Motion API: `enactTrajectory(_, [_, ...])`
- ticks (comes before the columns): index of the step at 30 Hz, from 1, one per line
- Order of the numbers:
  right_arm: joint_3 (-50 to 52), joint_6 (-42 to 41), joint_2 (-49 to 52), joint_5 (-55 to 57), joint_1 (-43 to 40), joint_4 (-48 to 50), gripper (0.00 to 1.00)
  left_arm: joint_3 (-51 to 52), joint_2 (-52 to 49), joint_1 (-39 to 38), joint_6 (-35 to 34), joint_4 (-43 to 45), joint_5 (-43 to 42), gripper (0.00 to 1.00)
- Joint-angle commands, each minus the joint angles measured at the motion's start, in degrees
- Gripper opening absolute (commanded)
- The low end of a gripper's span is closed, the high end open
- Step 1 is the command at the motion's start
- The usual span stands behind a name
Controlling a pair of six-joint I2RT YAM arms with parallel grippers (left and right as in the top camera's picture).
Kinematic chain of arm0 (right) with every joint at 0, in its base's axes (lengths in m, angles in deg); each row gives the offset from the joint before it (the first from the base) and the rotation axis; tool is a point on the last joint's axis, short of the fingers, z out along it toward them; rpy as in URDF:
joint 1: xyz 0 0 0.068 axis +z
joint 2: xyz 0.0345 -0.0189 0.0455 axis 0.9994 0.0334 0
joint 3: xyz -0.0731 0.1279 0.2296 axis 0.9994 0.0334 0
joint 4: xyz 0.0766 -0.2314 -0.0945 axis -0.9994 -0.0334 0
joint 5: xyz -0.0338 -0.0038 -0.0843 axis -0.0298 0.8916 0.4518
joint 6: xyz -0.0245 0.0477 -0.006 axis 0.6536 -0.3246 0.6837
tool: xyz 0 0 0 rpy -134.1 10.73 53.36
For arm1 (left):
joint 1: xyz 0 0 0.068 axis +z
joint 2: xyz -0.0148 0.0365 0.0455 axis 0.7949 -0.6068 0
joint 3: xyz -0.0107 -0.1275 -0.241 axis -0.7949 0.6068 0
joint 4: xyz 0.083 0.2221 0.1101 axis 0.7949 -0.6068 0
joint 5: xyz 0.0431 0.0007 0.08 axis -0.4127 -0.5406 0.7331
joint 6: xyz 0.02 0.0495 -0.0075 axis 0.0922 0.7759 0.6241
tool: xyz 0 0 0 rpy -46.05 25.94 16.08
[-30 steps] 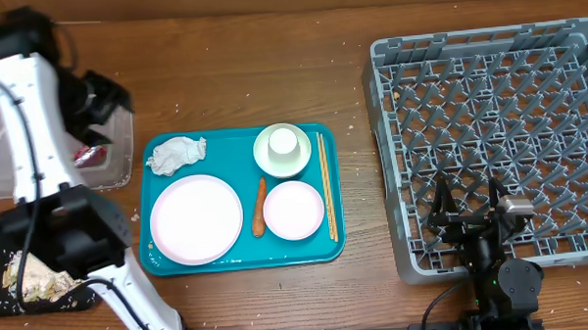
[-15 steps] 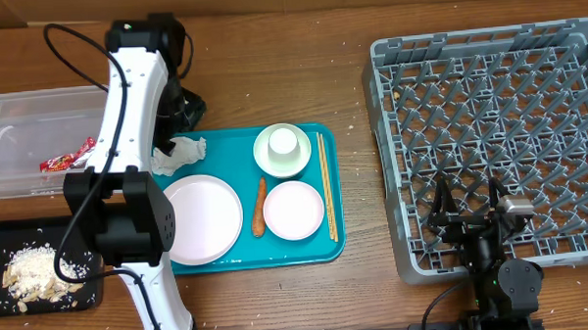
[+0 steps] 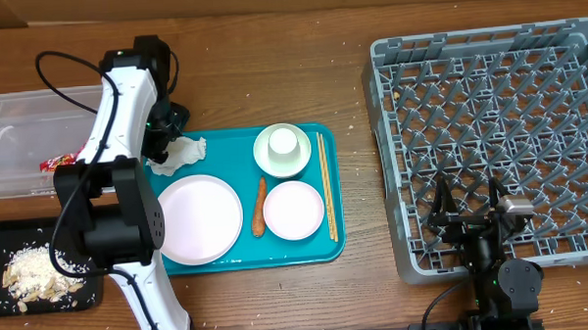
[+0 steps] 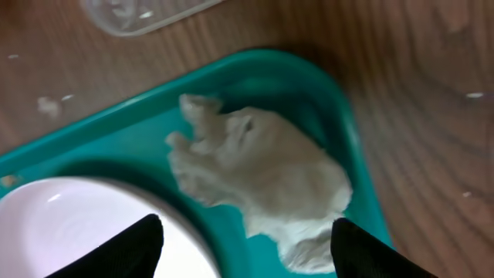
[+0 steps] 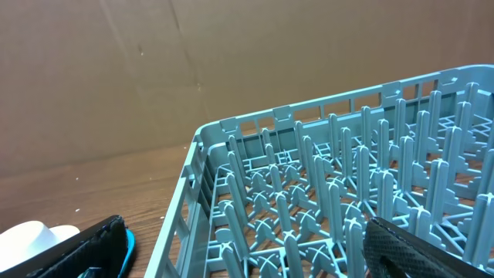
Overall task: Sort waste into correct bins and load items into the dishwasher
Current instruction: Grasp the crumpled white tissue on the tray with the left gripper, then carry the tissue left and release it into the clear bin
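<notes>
Overhead view: the left arm, over the clear bin (image 3: 28, 135) one second ago, now stands at the far-left corner of the tray (image 3: 287, 248).
Left gripper (image 4: 247, 247): fingers spread apart, holding nothing, above the napkin (image 4: 262, 174).
Napkin: crumpled, lies in that tray corner, just beside the large plate (image 4: 69, 232); same place as before.
Right gripper (image 5: 247, 251): fingers apart, empty, at the near edge of the dish rack (image 5: 309, 170); it has not moved.
Red wrapper (image 3: 59, 163): inside the clear bin.

The teal tray (image 3: 240, 257) holds a crumpled napkin (image 3: 181, 155), 1 carrot (image 3: 260, 207), a large plate (image 3: 196, 219) and a small plate (image 3: 294, 208).
</notes>
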Motion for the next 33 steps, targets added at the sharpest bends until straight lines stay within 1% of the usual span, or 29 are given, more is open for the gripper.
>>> enactTrajectory(1, [0.6, 0.2, -0.4, 0.1, -0.3, 0.3, 1.00, 3.0, -0.3, 0.0, -0.4, 3.6, 1.4, 0.70])
enactTrajectory(7, [0.6, 0.2, -0.4, 0.1, -0.3, 0.3, 1.00, 7.1, -0.3, 0.1, -0.5, 8.0, -0.8, 0.68])
enactTrajectory(12, [0.6, 0.2, -0.4, 0.1, -0.3, 0.3, 1.00, 9.7, -0.3, 0.1, -0.5, 9.5, -0.9, 0.63])
enactTrajectory(13, [0.6, 0.2, -0.4, 0.1, -0.3, 0.3, 1.00, 10.1, -0.3, 0.1, -0.5, 9.5, -0.9, 0.60])
enactTrajectory(15, [0.6, 0.2, -0.4, 0.1, -0.3, 0.3, 1.00, 10.5, -0.3, 0.1, -0.4, 9.4, -0.9, 0.52])
enactTrajectory(16, [0.6, 0.2, -0.4, 0.1, -0.3, 0.3, 1.00, 10.5, -0.3, 0.0, -0.4, 9.2, -0.8, 0.50])
enactTrajectory(18, [0.6, 0.2, -0.4, 0.1, -0.3, 0.3, 1.00, 10.5, -0.3, 0.0, -0.2, 9.2, -0.7, 0.40])
enactTrajectory(21, [0.6, 0.2, -0.4, 0.1, -0.3, 0.3, 1.00, 10.3, -0.3, 0.1, 1.6, 9.0, -0.9, 0.18])
enactTrajectory(23, [0.6, 0.2, -0.4, 0.1, -0.3, 0.3, 1.00, 9.1, -0.1, 0.1, 2.4, 7.0, -0.9, 0.04])
enactTrajectory(26, [0.6, 0.2, -0.4, 0.1, -0.3, 0.3, 1.00, 5.9, 0.2, 0.0, 2.5, 3.5, -0.8, 0.04])
enactTrajectory(33, [0.6, 0.2, -0.4, 0.1, -0.3, 0.3, 1.00, -9.9, 1.2, 0.0, 5.4, -6.0, -0.4, 0.04])
